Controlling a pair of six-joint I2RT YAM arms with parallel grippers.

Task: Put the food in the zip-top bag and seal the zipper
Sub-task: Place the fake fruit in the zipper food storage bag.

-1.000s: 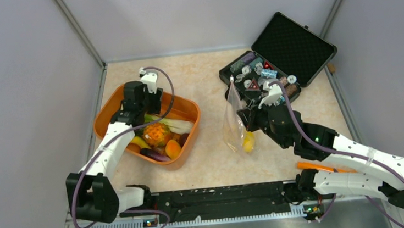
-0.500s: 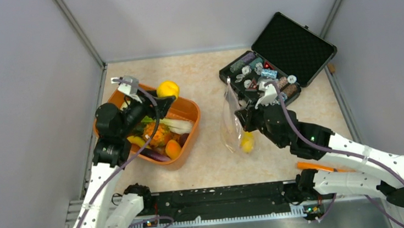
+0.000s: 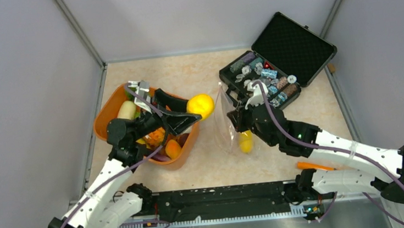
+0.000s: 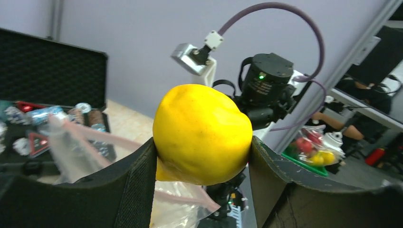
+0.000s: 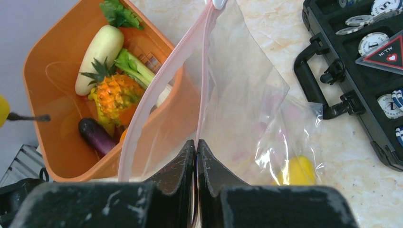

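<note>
My left gripper (image 3: 195, 108) is shut on a yellow fruit with a long dark stem, held in the air just left of the zip-top bag (image 3: 228, 124); the fruit fills the middle of the left wrist view (image 4: 202, 134). My right gripper (image 5: 196, 142) is shut on one side of the bag's pinkish zipper (image 5: 202, 71) and holds the mouth open and upright. One lemon (image 5: 297, 170) lies inside the bag. The orange tub (image 3: 108, 108) holds the pineapple (image 5: 114, 92), the eggplant (image 5: 95, 135), a leafy stalk (image 5: 135, 69) and a white radish (image 5: 100, 47).
The open black case (image 3: 293, 42) with small trinkets stands at the back right, close behind the bag. An orange pen-like thing (image 3: 317, 166) lies near the right arm's base. Grey walls close in the table on both sides.
My left gripper has lifted the yellow fruit out of the tub and carried it right, up to the bag's mouth. My right gripper has shifted the bag slightly left.
</note>
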